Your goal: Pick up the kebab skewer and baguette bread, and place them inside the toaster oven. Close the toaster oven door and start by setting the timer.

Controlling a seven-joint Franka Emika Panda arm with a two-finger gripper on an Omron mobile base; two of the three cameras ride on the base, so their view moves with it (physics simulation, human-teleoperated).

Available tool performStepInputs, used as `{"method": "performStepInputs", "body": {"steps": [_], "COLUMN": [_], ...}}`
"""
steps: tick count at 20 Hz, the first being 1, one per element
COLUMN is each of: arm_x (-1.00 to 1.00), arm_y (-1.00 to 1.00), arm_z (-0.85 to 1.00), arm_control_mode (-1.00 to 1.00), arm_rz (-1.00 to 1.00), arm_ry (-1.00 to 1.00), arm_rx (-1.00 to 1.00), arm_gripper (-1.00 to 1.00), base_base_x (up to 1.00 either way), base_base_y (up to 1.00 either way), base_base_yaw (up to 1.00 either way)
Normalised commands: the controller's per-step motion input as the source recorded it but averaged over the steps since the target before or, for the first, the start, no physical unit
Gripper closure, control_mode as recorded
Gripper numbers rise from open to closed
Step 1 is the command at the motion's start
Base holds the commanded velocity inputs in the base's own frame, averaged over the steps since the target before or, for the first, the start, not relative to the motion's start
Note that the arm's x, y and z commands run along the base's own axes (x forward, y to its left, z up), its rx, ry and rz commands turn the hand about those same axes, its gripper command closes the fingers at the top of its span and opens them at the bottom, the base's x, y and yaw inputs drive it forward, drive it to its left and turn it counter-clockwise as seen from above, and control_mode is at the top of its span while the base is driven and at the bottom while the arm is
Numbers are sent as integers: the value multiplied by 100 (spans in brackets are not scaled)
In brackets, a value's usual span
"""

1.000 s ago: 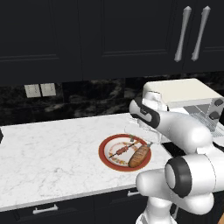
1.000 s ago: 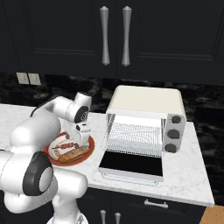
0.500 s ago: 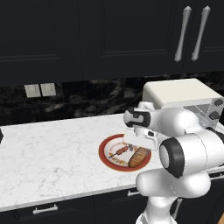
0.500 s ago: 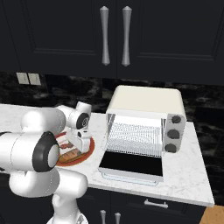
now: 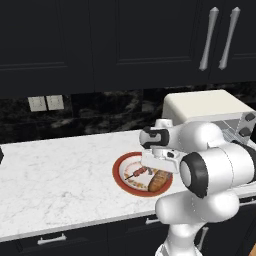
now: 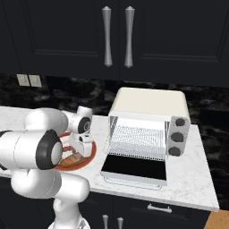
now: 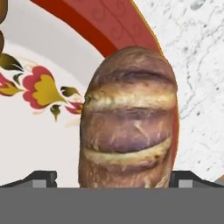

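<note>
The baguette bread, a golden-brown loaf, lies on a red-rimmed plate on the counter. My gripper is open just above it, with a dark fingertip on each side of the loaf and a gap to the left one only. In the left base view the hand hangs low over the baguette bread, and the kebab skewer lies beside it on the plate. The cream toaster oven stands to the right. The toaster oven door is folded down flat and the wire rack is bare.
The plate sits close to the oven's left side. Three dark knobs line the oven's right front. Dark cabinets with silver handles hang above. Bare marble counter stretches left of the plate.
The hand has come down from above the plate's back edge to just over the baguette. Its jaws have stayed wide. Plate, food and oven have not moved.
</note>
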Motion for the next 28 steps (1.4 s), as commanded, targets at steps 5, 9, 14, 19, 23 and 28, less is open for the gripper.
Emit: {"method": "performStepInputs", "body": {"steps": [5, 9, 14, 19, 23, 28], "arm_x": [-10, -41, -14, 1, 7, 0], "arm_y": [0, 0, 0, 0, 2, 0], "arm_z": [-5, 0, -4, -4, 0, 0], "arm_control_mode": [-100, -100, -100, -100, -100, -100], "arm_rz": [0, 1, 1, 0, 0, 0], "arm_ry": [-12, -25, -22, -7, 0, 0], "arm_rx": [0, 0, 0, 0, 0, 0], "arm_gripper": [-100, -100, -100, -100, -100, -100], "base_base_x": [0, 0, 0, 0, 0, 0], "base_base_y": [0, 0, 0, 0, 0, 0], "base_base_yaw": [0, 0, 0, 0, 0, 0]}}
